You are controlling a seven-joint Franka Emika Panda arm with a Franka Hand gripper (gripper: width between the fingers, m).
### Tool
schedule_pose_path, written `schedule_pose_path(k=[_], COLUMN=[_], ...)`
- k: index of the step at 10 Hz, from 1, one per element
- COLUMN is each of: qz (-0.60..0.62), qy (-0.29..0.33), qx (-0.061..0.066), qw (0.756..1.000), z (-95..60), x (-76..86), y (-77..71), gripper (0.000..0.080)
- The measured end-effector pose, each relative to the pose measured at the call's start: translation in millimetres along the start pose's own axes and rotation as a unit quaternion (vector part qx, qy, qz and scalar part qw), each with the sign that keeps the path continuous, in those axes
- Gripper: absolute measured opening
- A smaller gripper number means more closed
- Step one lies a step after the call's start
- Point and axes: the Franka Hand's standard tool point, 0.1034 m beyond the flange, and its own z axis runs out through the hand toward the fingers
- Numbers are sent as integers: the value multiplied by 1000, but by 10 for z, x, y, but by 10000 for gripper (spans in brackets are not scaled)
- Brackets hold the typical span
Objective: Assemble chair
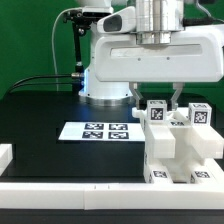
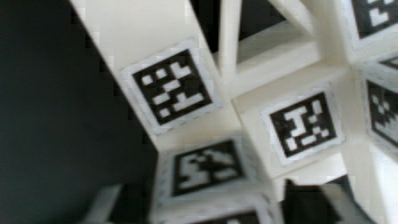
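2 gripper fingers (image 1: 176,96) descend from the two-finger gripper (image 1: 164,99) of the white robot arm (image 1: 150,45) and reach down among the upright tagged tops of the white blocky plastic chair assembly (image 1: 180,150). Whether the fingers clamp a part or stand slightly apart from it cannot be told: the tips are partly hidden behind the tagged blocks. The wrist view is filled with close, tilted white pieces bearing black-and-white square tags (image 2: 175,90), and no fingertip can be made out clearly there.

The chair assembly stands on the black table surface (image 1: 40,125), at the exterior view's right, directly under the gripper. It touches the white border rail (image 1: 70,188) running along the near edge of the table.

1 flat white marker board (image 1: 105,131) carrying 4 square tags lies on the table at the exterior view's left of the chair assembly, near it but apart. Behind the table hangs a green backdrop (image 1: 35,40).
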Motion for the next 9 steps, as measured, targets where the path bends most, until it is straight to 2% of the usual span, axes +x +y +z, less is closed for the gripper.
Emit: schedule_pose_path(k=[2, 3, 4, 6, 7, 9], qz=[107, 185, 272, 425, 454, 442], qy=[0, 0, 2, -8, -11, -11], qx=[2, 2, 4, 13, 15, 14], qw=[994, 983, 962, 905, 891, 897], z=[-2, -2, -1, -13, -5, -3], x=[2, -12, -10, 4, -2, -2], y=[-4, -25, -29, -45, -34, -32], gripper=[281, 282, 282, 282, 282, 282])
